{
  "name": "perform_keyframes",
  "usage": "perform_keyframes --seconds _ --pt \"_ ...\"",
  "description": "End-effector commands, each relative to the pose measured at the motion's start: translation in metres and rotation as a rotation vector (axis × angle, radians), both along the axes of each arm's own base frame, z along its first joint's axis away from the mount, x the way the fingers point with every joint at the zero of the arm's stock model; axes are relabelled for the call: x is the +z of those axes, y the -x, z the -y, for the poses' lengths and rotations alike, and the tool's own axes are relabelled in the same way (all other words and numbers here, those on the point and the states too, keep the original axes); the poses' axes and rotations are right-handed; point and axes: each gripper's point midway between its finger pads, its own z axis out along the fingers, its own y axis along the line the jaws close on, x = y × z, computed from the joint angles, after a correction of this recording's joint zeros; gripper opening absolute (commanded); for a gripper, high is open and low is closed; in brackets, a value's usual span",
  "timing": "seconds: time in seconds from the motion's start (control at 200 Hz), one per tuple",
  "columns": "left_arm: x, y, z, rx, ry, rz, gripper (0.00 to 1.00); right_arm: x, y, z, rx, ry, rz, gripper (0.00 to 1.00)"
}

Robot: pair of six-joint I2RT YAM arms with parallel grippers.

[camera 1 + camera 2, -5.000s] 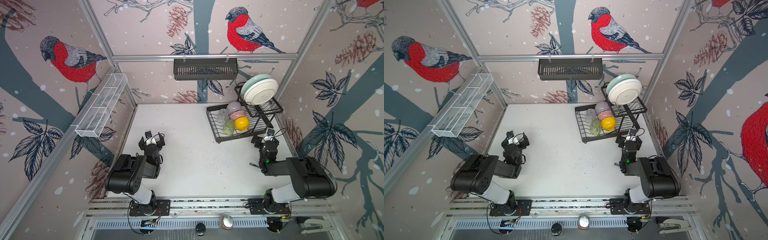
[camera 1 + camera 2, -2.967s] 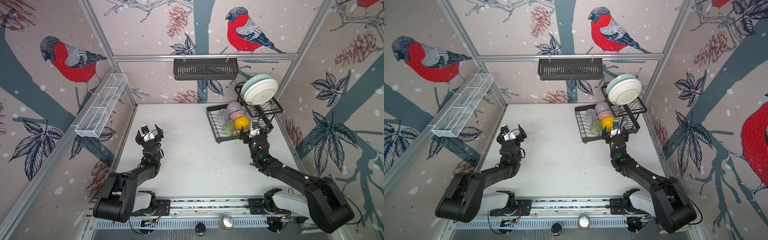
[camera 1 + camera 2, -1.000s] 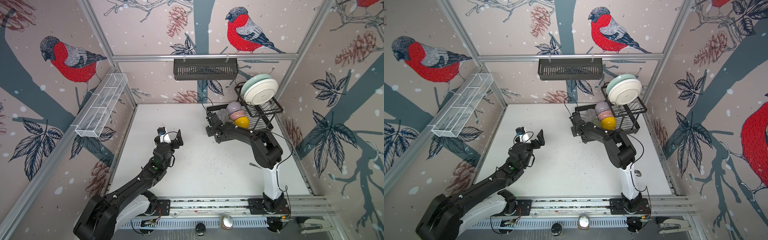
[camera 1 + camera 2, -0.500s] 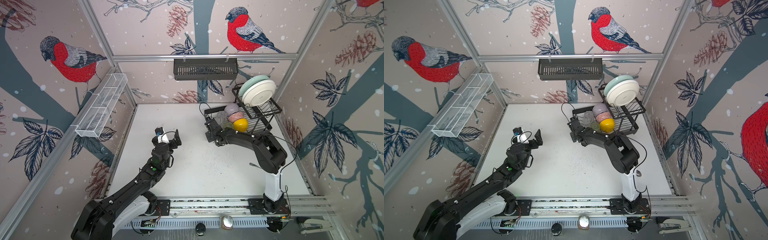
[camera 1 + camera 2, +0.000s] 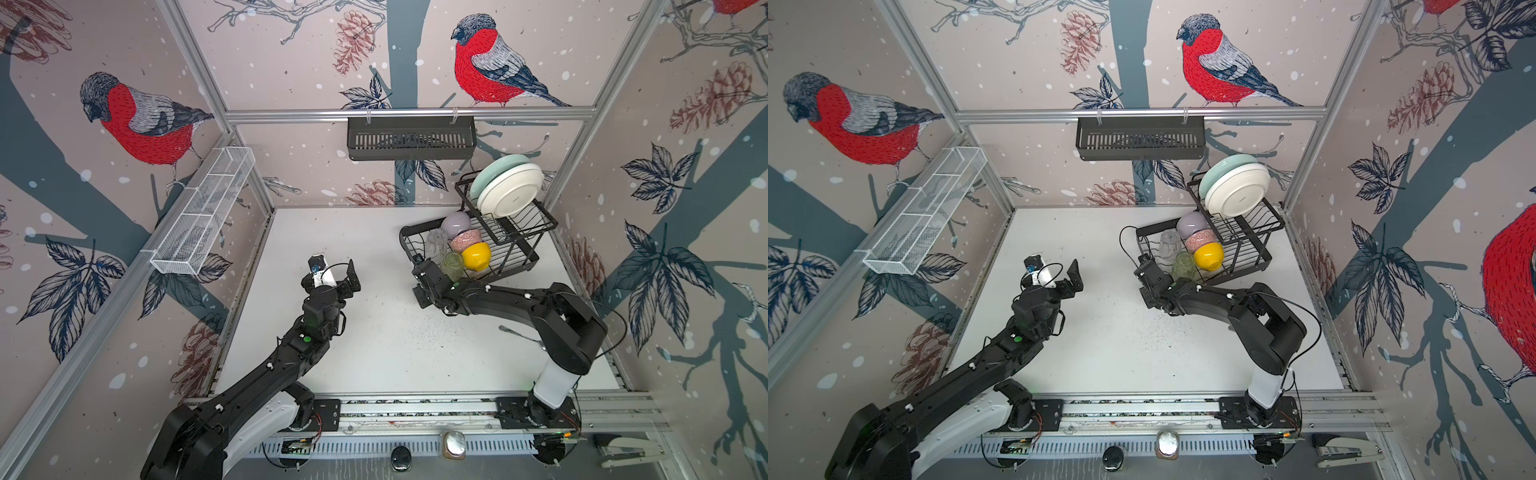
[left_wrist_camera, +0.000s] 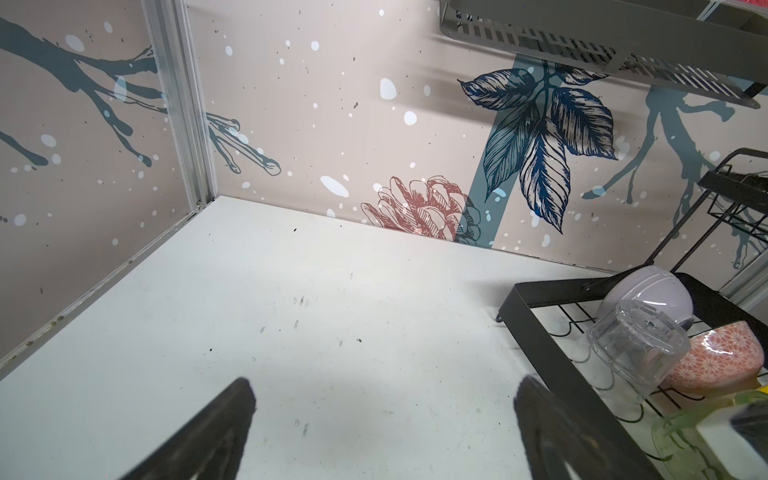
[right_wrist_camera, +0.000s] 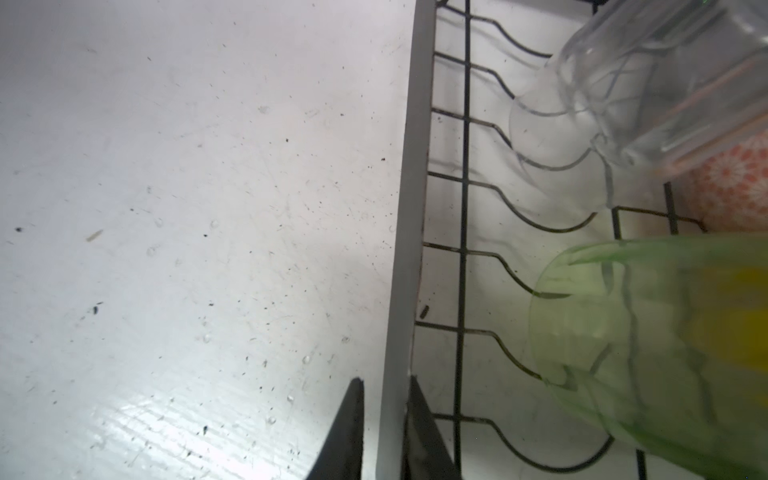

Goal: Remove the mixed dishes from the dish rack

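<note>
Gripping the dish rack (image 5: 402,239) at its lower-left rim, right of centre in both top views.
Contents: plates (image 5: 511,189) upright on the raised tier; lilac, pink and yellow bowls (image 5: 467,240) in a row below; clear glass (image 5: 436,245) and green glass (image 5: 453,266) tipped on the wires. Right gripper (image 7: 384,384) clamped on the rim bar. Left gripper (image 5: 334,270) spread wide above the table (image 5: 374,353), left of centre.

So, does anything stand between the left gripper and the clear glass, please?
Only the dish rack's black rim crosses the path from the open left gripper to the clear glass just behind it. The right gripper, shut on that rim, sits aside near the green glass.
</note>
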Motion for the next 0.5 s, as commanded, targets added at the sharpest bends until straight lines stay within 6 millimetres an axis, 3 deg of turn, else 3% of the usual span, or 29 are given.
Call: perform_keyframes --seconds 0.0,0.215,0.425,0.49 --pt "0.006 -0.003 0.005 -0.019 0.013 0.018 0.98 -0.01 0.025 0.003 -0.01 -0.029 -0.077 0.19" --pt "0.006 -0.007 0.015 -0.059 0.027 0.014 0.98 0.003 0.037 -0.003 -0.023 -0.081 -0.071 0.26" --pt "0.009 -0.006 0.018 -0.083 0.043 0.024 0.98 0.024 0.041 0.0 -0.097 -0.168 -0.081 0.4" --pt "0.009 -0.006 0.02 -0.09 0.045 0.024 0.98 0.031 0.044 0.004 -0.14 -0.191 -0.087 0.52"
